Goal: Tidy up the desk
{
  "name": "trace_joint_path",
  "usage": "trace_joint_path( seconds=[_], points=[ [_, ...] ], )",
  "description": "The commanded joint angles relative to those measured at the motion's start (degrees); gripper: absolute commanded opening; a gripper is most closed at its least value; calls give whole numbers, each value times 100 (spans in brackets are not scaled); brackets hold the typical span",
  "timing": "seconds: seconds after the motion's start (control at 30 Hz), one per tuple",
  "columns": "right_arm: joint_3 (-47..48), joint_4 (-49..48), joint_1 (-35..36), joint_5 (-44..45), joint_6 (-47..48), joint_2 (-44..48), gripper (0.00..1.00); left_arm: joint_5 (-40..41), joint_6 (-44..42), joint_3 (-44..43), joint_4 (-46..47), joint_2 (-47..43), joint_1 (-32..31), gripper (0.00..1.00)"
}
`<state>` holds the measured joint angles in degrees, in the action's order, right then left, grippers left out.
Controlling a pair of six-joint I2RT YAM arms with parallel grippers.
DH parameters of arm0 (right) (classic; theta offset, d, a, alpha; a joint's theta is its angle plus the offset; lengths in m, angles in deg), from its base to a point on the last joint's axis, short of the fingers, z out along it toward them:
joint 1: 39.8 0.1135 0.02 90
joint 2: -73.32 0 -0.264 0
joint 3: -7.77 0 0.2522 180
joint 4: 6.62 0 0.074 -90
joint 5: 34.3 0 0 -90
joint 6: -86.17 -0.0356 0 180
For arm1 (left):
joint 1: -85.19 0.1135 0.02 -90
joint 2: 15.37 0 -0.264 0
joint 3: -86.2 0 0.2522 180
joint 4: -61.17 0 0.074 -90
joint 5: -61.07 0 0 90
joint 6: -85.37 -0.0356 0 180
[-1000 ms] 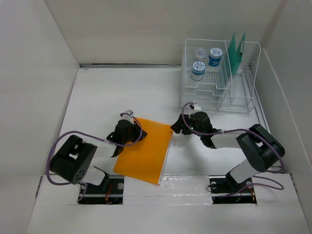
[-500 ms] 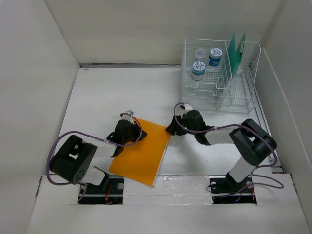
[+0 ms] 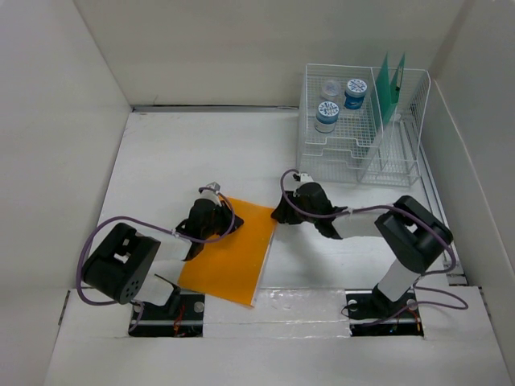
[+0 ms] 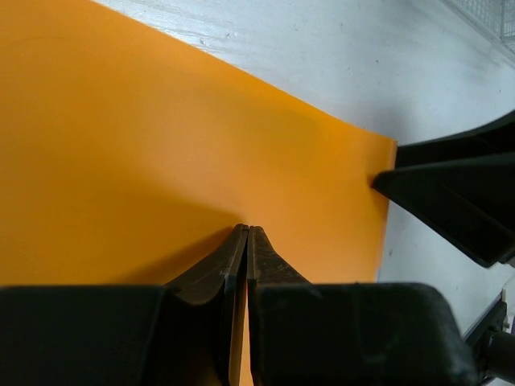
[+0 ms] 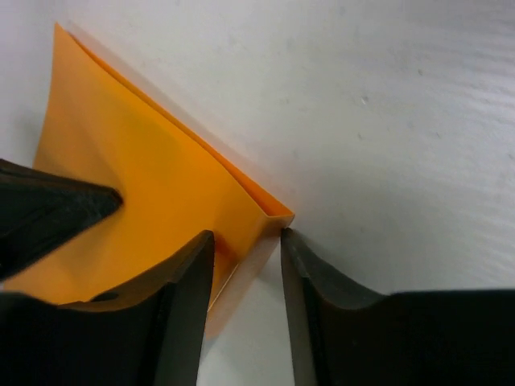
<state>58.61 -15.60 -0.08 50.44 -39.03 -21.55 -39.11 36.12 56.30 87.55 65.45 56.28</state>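
An orange folder [image 3: 229, 253] lies on the white desk [image 3: 177, 153] near the front, between the two arms. My left gripper [image 3: 224, 222] sits over the folder's far left part; in the left wrist view its jaws [image 4: 247, 228] are pressed together with nothing pinched between them. At the folder's far right corner, my right gripper [image 3: 277, 215] stands open. Seen from the right wrist, its two fingers [image 5: 247, 233] straddle that corner of the folder [image 5: 137, 185], one over the cover and one on the desk beside it.
A white wire-mesh rack [image 3: 362, 153] stands at the back right, holding three small jars [image 3: 327, 112] with blue and white lids and upright green folders [image 3: 390, 84]. White walls enclose the desk on three sides.
The right gripper has moved left to the folder's corner and its jaws have narrowed. The folder has shifted a little to the left and toward the front. The left gripper stays shut.
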Motion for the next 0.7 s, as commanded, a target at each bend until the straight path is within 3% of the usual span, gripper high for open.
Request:
trace_joint_path(
  seconds=[0.0,0.2,0.3,0.4,0.43,0.67],
  points=[
    [62,350,70,-186,-206,-654,44,-108,-67,138,-94,-57,-88,0],
    [-52,-63,-52,-46,-514,-823,0,41,-269,15,-436,-399,-220,0],
    [-61,-99,-53,95,-505,-726,0,393,-348,-187,-875,-776,-475,0],
    [1,-73,-53,218,-488,-410,0,858,-594,-661,-1604,-1075,-1098,21],
    [36,41,-53,288,-479,-288,0,964,-769,-958,-1989,-1129,-1491,37],
    [730,1069,-105,903,-66,653,0,2043,-972,-1997,-3064,-1078,-2846,66]
  ],
)
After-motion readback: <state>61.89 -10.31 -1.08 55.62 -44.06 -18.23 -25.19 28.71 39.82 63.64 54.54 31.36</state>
